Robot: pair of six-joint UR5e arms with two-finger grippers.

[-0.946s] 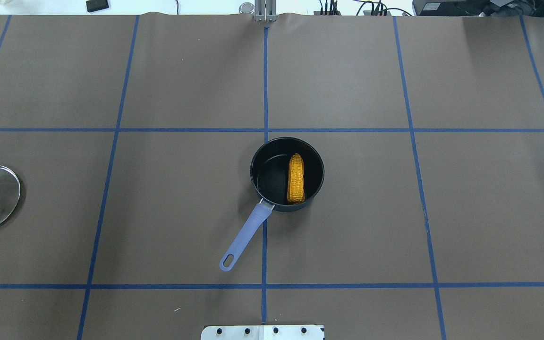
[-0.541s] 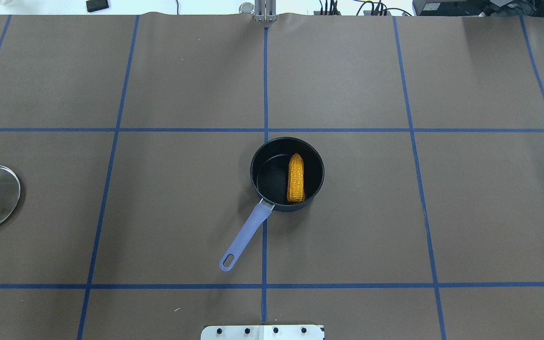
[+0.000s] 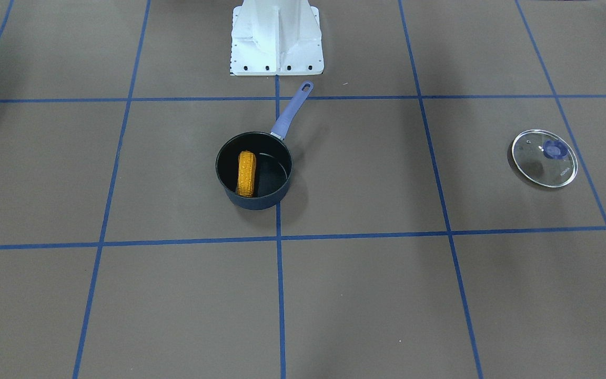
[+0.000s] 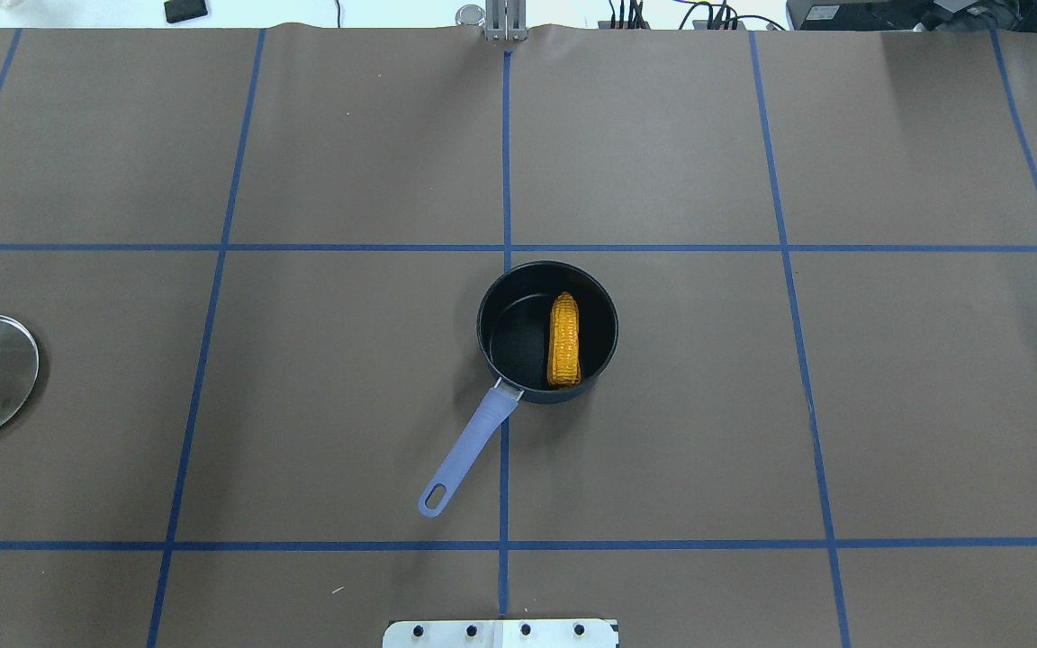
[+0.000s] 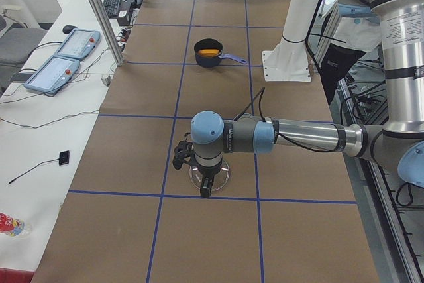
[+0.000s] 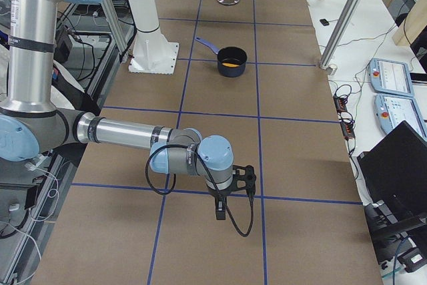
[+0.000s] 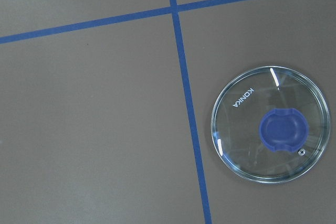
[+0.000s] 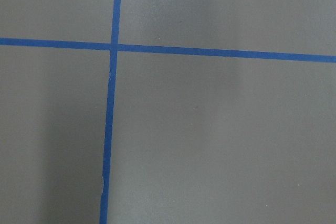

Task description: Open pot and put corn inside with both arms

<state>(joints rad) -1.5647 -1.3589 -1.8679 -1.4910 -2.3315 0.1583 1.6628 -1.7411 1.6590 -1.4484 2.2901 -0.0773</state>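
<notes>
Lying top-to-bottom inside the central pot (image 4: pixel 514 342), the corn (image 4: pixel 563 340) is far from left claw (image 5: pixel 206 187) and right claw (image 6: pixel 220 209); both are open.

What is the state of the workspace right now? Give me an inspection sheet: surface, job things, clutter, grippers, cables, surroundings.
Surface: brown cover with a blue tape grid, lying flat.
Job's things: pot open, near the middle; corn lying inside it; lid flat on the cover, knob up, far out on the robot's left.
Clutter: nothing seen.
Grippers: left gripper hangs over the lid, right gripper over bare cover; both are open.
Cables: black cable loops beside the right gripper.
Surroundings: white base block behind the pot's handle; control pads on the side bench.
</notes>
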